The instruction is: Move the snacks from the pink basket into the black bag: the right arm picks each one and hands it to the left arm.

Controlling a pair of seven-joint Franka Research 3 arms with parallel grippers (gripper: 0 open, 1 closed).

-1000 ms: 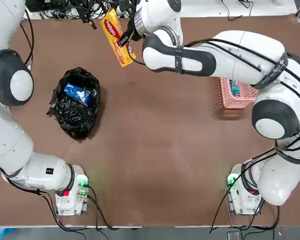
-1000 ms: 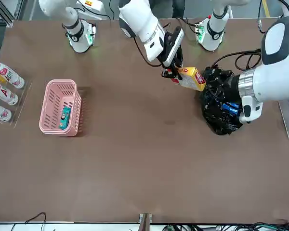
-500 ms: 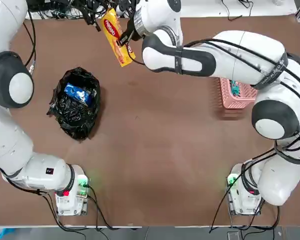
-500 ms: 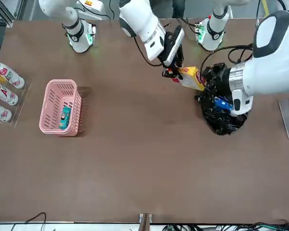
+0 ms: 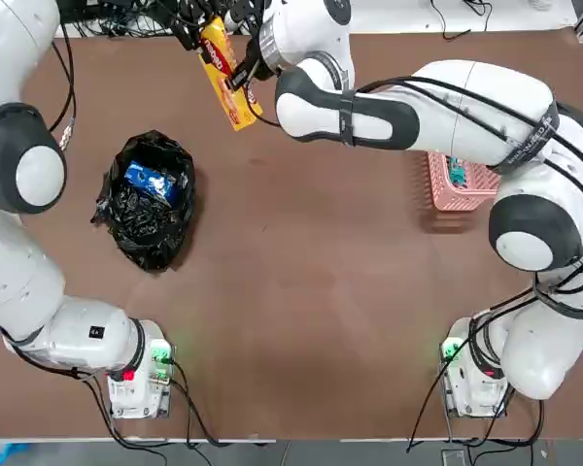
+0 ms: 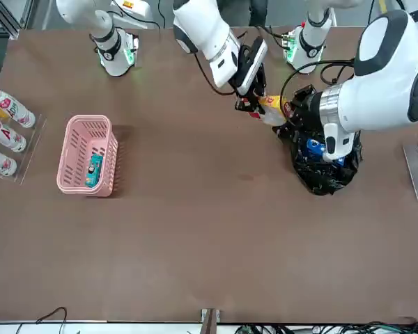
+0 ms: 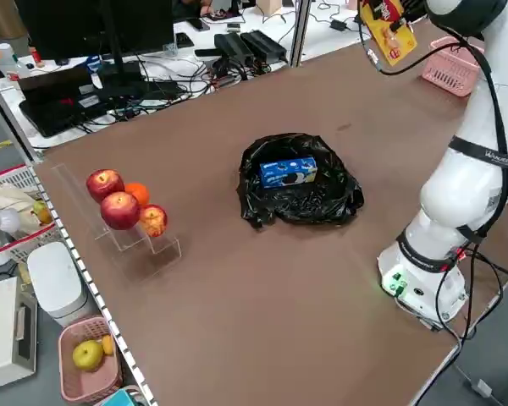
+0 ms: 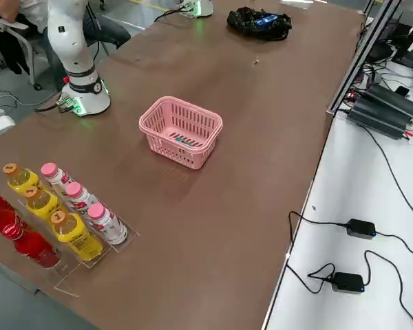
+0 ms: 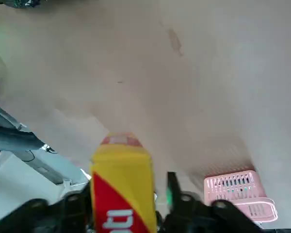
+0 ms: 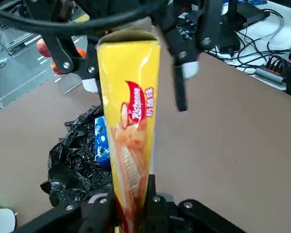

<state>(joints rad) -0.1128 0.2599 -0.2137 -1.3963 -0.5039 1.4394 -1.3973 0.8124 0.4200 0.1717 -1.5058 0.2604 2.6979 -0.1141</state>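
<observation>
above the table, right hand (image 10: 131, 213) pinches yellow packet (image 10: 131, 126); left hand (image 9: 123, 213) half-open around it.

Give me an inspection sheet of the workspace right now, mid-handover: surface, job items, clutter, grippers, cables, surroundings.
Surface: brown table, a small dark speck beyond the bag.
Job's things: yellow packet with red marks held in the air between both arms; blue-and-white pouch lying in the shiny black plastic bag; slim teal-blue packet in the pink lattice basket.
Clutter: red and orange fruits on a clear stand; drink bottles in a clear rack.
Grippers: right gripper shut on the packet's lower end; left gripper around its upper end, one finger clear of it.
Cables: leads at both arm bases; power bricks on a white side bench.
Surroundings: seated person; equipment beyond the table.
</observation>
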